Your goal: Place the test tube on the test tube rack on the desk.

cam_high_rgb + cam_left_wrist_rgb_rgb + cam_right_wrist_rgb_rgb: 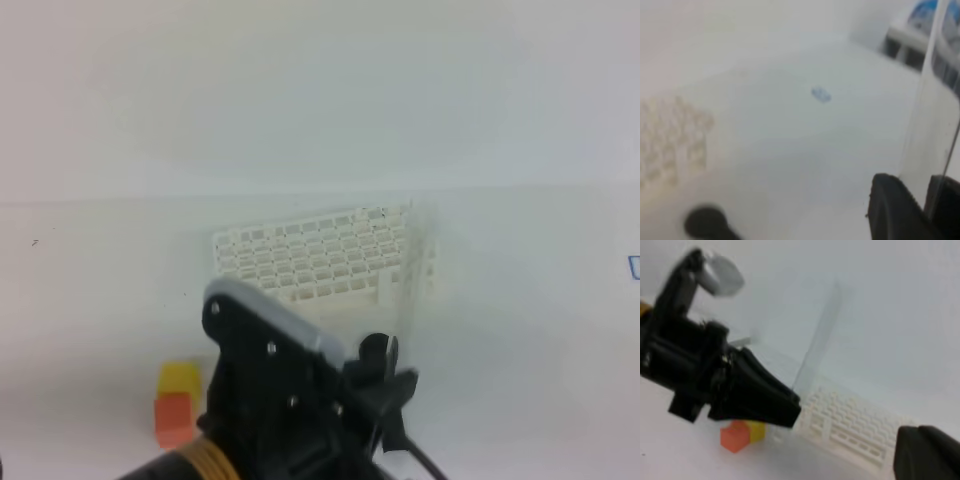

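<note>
The left gripper (393,378) was pinched on the lower end of the test tube (408,290), holding it nearly upright (presumably so its rounded end could drop straight into a hole). The tube rose in front of the right end of the test tube rack (310,255), which sat on the desk (520,330). The right gripper (927,452), hanging clear, was closed and empty.

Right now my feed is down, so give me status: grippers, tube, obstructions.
Left gripper clamped on test tube, tube upright in front of test tube rack. Right gripper shut, empty. Orange and yellow blocks sit off to the side, not blocking.
</note>
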Action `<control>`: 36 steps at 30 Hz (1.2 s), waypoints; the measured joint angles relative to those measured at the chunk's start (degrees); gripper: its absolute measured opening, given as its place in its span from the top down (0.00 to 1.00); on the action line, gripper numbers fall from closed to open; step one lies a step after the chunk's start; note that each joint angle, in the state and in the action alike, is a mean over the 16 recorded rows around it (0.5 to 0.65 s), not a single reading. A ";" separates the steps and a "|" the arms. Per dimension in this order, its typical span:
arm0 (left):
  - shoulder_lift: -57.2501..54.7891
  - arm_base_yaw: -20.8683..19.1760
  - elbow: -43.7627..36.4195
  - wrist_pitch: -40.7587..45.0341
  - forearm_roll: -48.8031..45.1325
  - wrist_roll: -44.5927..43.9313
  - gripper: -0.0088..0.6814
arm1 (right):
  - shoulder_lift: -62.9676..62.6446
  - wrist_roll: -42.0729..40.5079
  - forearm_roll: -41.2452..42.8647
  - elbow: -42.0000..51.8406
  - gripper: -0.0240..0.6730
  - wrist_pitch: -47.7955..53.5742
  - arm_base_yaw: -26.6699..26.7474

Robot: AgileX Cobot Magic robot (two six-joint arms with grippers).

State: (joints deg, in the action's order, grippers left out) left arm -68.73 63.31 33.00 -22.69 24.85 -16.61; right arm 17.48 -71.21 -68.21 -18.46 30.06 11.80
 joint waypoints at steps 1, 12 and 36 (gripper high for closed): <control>0.08 0.36 -0.70 -0.58 -0.14 0.72 0.95 | 0.94 -2.39 -1.58 -0.17 0.97 0.38 0.41; -0.21 1.35 -5.85 -8.27 -13.26 4.95 0.99 | 12.76 -21.94 -16.19 -1.42 0.97 6.44 5.74; -10.88 1.45 -17.19 -42.19 -33.88 28.18 0.98 | 38.42 -39.06 -28.08 -12.46 0.76 23.08 8.10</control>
State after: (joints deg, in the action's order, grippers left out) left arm -79.60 64.76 15.81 -64.88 -9.03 11.56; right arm 55.89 -110.27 -96.28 -30.92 53.14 19.90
